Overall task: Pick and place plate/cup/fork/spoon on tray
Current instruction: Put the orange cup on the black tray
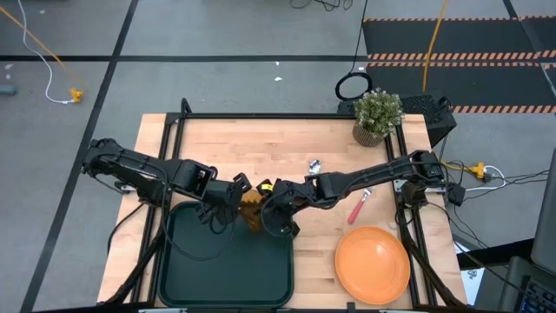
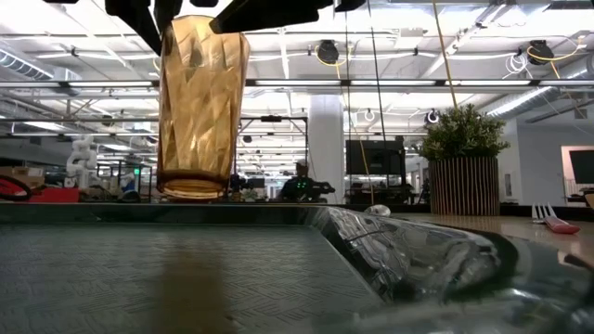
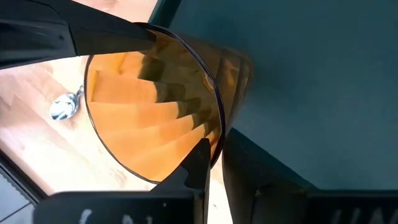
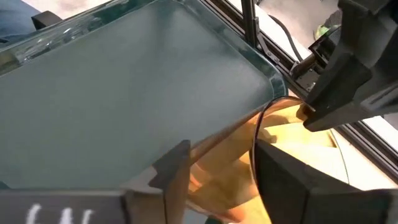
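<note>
Cup [image 2: 201, 102] is upright in the air above the tray [image 1: 195, 261], near its far right corner, base clear of the tray floor. Left gripper [image 3: 155, 99] is clamped on the cup rim, one finger inside, one outside. Right gripper [image 4: 214, 158] straddles the opposite rim; can't tell if its fingers grip or stand loose. Plate [image 1: 373, 264], fork [image 1: 360, 208], spoon [image 1: 314, 165] on the table right of the tray.

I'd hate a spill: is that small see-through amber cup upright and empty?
Upright and empty: the small translucent amber cup hangs rim-up above the dark green tray, nothing inside it.
</note>
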